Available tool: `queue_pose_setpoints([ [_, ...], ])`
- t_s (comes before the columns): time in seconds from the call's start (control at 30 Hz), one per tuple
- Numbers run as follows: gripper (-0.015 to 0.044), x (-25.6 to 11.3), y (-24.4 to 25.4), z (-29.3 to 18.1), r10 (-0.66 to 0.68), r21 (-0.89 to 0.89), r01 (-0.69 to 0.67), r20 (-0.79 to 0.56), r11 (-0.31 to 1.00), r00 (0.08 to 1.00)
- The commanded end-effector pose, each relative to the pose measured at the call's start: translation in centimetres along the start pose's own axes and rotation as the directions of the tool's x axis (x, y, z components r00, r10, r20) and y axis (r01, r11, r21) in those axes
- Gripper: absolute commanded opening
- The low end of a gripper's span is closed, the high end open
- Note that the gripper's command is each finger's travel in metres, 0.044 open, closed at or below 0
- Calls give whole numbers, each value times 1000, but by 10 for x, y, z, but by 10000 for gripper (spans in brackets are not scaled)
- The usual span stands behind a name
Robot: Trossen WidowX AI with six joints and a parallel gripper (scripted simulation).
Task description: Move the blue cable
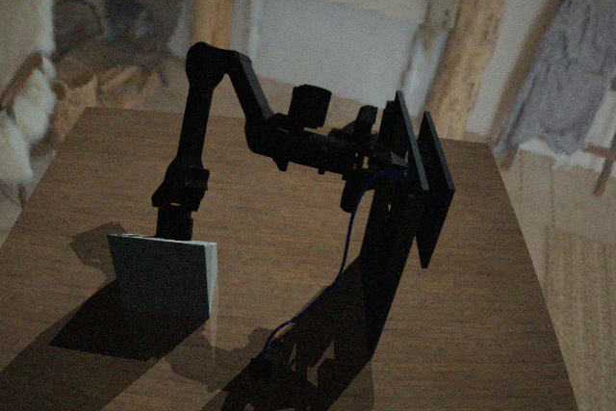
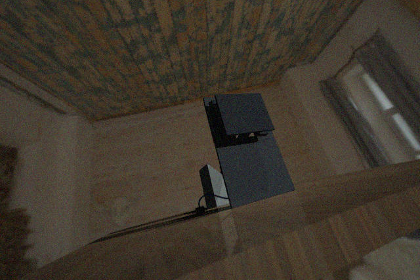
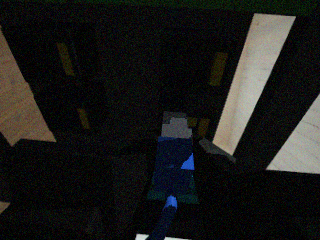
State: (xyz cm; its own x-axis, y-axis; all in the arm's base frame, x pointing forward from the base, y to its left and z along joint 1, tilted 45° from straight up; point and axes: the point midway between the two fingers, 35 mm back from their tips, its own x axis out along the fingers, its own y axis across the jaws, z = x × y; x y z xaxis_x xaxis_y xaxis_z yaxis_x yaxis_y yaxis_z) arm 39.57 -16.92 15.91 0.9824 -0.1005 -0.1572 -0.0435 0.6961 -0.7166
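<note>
Blue plug (image 1: 397,174) (image 3: 170,160) points lengthwise toward the servers (image 1: 412,142) (image 2: 244,114) (image 3: 132,60); claw (image 1: 388,160) (image 3: 174,137) mostly closed, grip unclear.

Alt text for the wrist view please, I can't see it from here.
A blue plug with a clear tip sits at centre, its blue cable running down out of frame. Dark gripper fingers flank it; contact is too dark to tell. Dark ports with yellowish strips show behind.
</note>
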Motion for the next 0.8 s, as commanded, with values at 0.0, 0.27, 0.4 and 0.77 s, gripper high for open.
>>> queue_pose_setpoints([
  [0.0, 39, 0, 1, 1, 3, 0, -3, 1, 1000, 1000],
  [0.27, 0, 0, 1, 1, 3, 0, -3, 1, 1000, 1000],
  [0.4, 0, 1, 0, 0, 0, 1, 0, 2, 1000, 1000],
  [0.77, 0, -6, 0, -2, -1, 1, 1, 2, 1000, 1000],
])
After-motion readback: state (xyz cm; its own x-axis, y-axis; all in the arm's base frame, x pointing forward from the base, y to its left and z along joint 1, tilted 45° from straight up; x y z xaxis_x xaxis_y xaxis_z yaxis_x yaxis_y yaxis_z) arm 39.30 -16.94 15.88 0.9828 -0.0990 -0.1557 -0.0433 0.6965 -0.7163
